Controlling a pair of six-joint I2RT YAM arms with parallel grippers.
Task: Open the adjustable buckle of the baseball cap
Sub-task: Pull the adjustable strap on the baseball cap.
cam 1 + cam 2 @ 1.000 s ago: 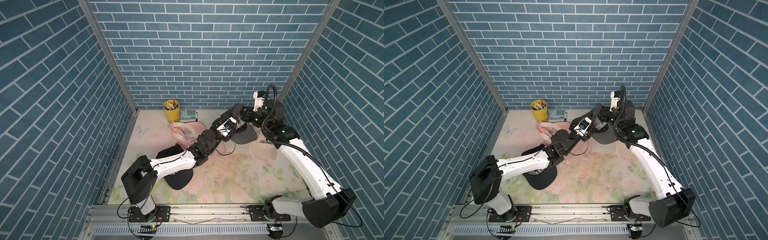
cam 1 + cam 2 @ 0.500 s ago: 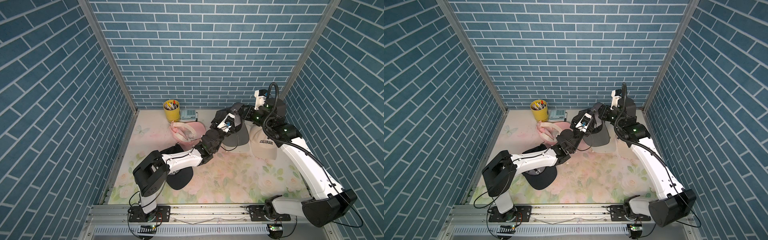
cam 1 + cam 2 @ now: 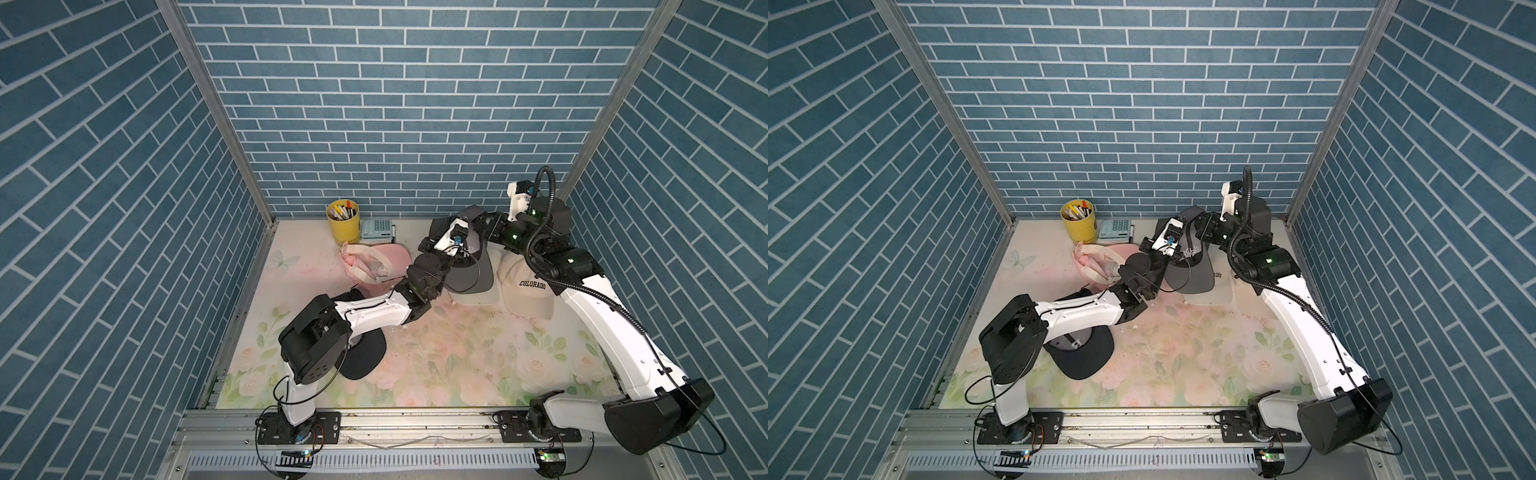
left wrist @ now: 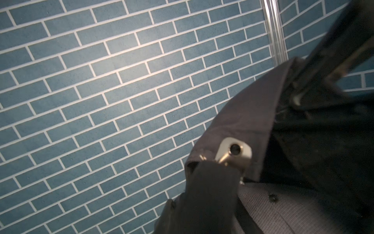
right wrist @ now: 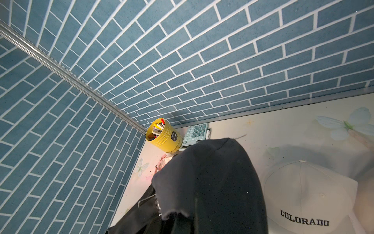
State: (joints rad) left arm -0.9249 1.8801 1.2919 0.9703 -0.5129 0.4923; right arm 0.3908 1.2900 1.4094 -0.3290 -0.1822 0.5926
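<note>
The grey baseball cap (image 3: 469, 278) hung in the air over the back right of the table (image 3: 457, 353), crown up between the two arms and brim drooping toward the surface. In the left wrist view its adjustable strap (image 4: 242, 121) ran close past the lens, with the metal buckle (image 4: 234, 151) sitting closed on it. Pale writing showed on the cap's inside in a top view, too small to read.

The right gripper (image 3: 481, 222) was clenched on the cap's rear edge, and dark cloth draped across its wrist view. The left gripper (image 3: 462, 224) sat right against the strap end, but whether it had pinched anything could not be told.

Just beside the hanging brim lay a beige cap (image 3: 528, 291) lettered "COLORADO" in black capitals. A pink cap (image 3: 374, 262) lay upturned to the other side, and a black cap (image 3: 1084, 353) sat partly under the left arm. At the back wall stood a yellow cup (image 3: 343, 226) of pens, its dark label unreadable, touching a pale green calculator (image 3: 376, 230) with a black marker (image 5: 208, 133) alongside.
</note>
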